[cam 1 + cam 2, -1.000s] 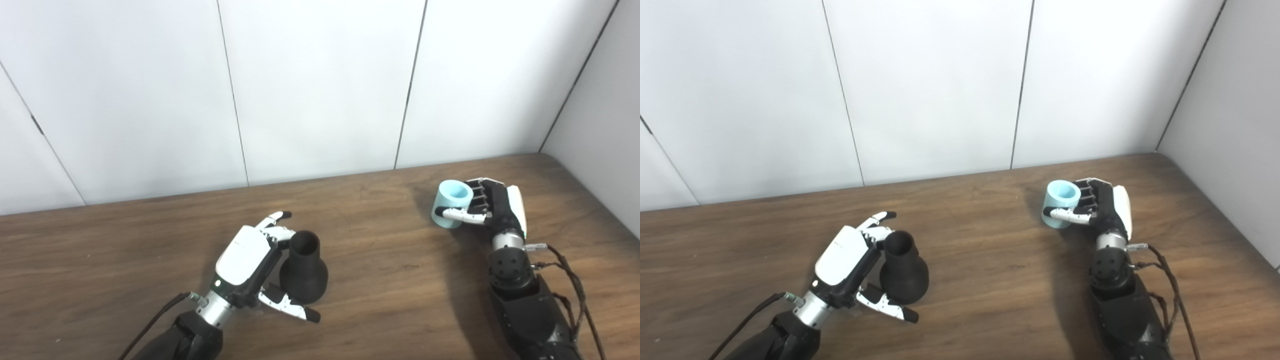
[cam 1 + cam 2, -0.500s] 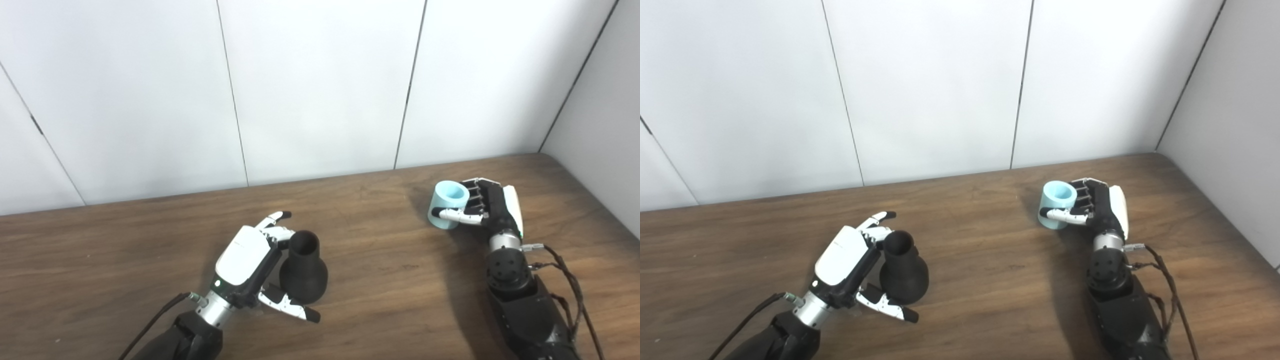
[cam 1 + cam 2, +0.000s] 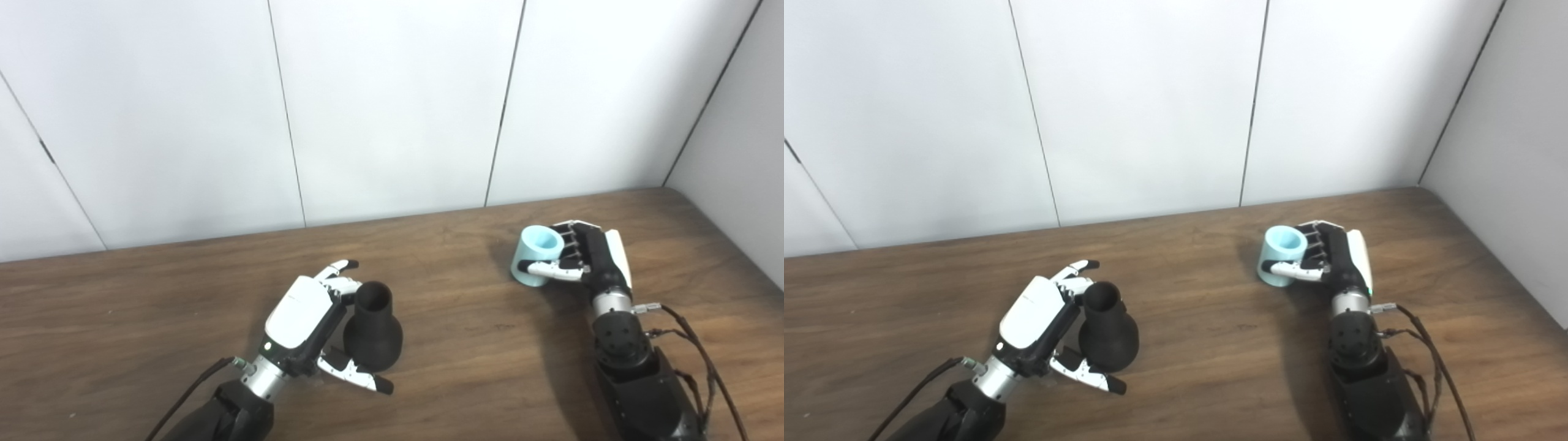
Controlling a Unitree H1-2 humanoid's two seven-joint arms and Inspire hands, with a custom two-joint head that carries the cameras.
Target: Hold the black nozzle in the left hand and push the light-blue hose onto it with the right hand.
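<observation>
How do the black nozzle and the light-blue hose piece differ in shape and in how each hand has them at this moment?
The black nozzle has a narrow neck flaring into a rounded bulb; the light-blue hose is a short plain cylinder. The left hand lies beside the nozzle with fingers spread, not clearly closed on it; the right hand is wrapped around the hose, thumb across its front. Both have their open ends facing up, and they are well apart on the wooden table.

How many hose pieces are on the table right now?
1. The light-blue hose is at the table's right, held in the right hand. None other visible.
</observation>
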